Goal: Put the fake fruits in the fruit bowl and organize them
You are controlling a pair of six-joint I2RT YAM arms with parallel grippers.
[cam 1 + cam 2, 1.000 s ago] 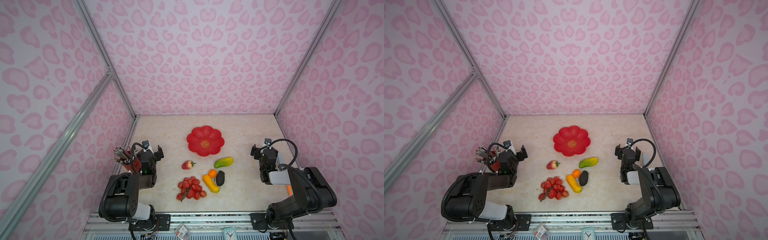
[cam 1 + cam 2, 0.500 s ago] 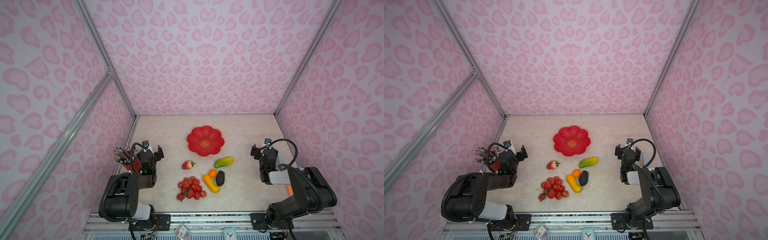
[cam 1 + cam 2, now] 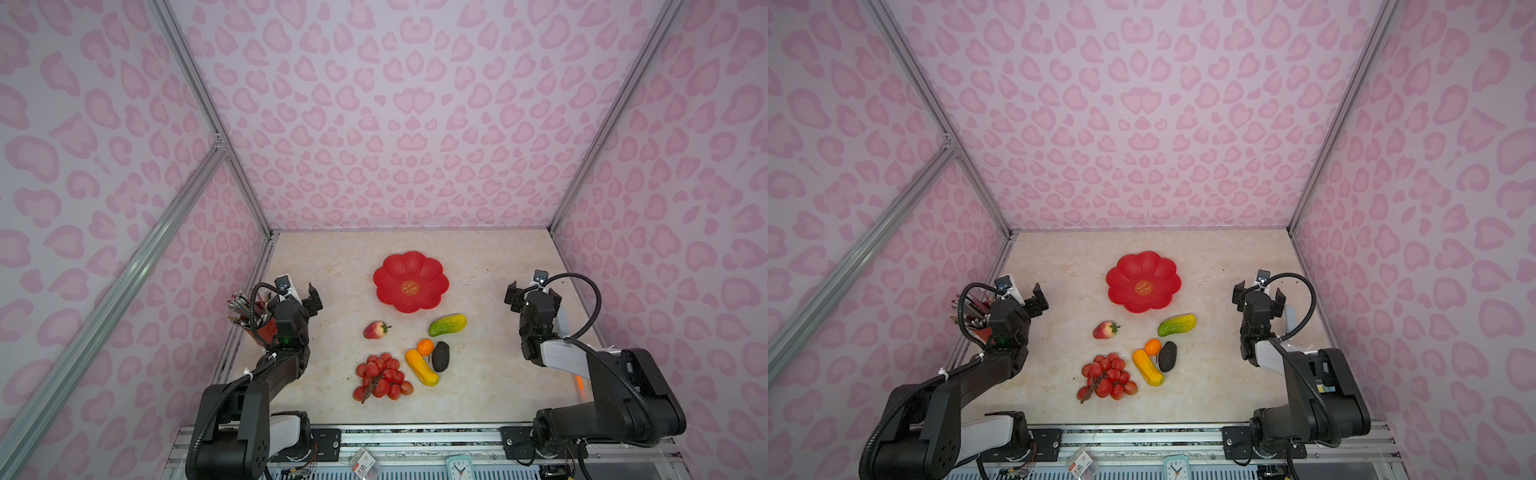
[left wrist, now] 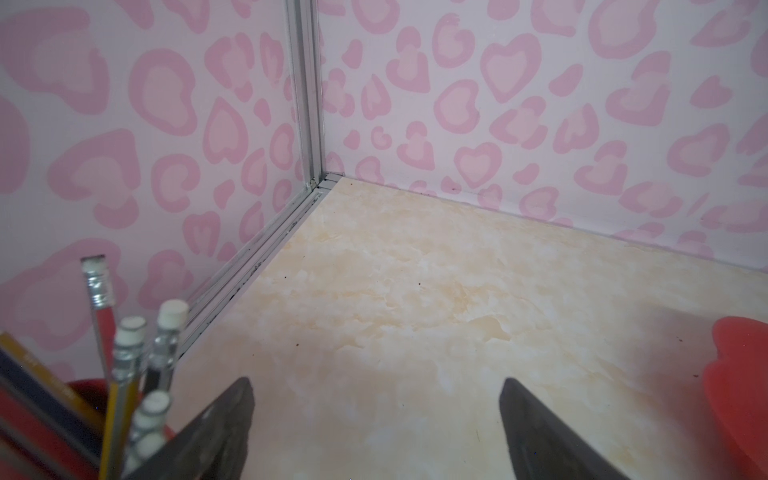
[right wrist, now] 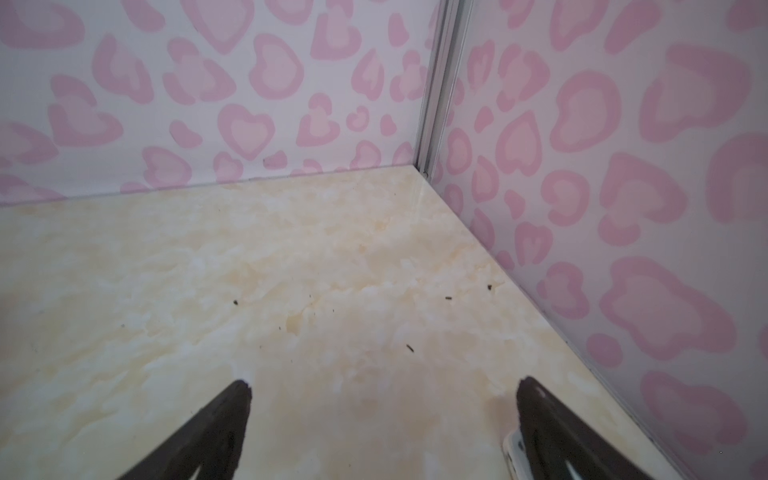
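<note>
The red scalloped fruit bowl [image 3: 410, 281] stands empty at mid-table, and its rim [image 4: 739, 374] shows in the left wrist view. In front of it the fake fruits lie on the table: a strawberry [image 3: 375, 329], a green-yellow oblong fruit [image 3: 447, 324], a small orange [image 3: 425, 346], a dark avocado [image 3: 440, 356], a yellow-orange oblong fruit [image 3: 422, 367] and a red grape bunch [image 3: 380, 376]. My left gripper [image 3: 300, 296] [image 4: 376, 399] hangs open left of the strawberry, holding nothing. My right gripper [image 3: 533, 293] [image 5: 384, 395] is open and empty, right of the green-yellow fruit.
A red pencil cup [image 3: 259, 322] full of pencils [image 4: 124, 361] stands against the left wall, right beside my left gripper. Pink patterned walls close in the table on three sides. A small clock [image 3: 459, 469] sits on the front rail.
</note>
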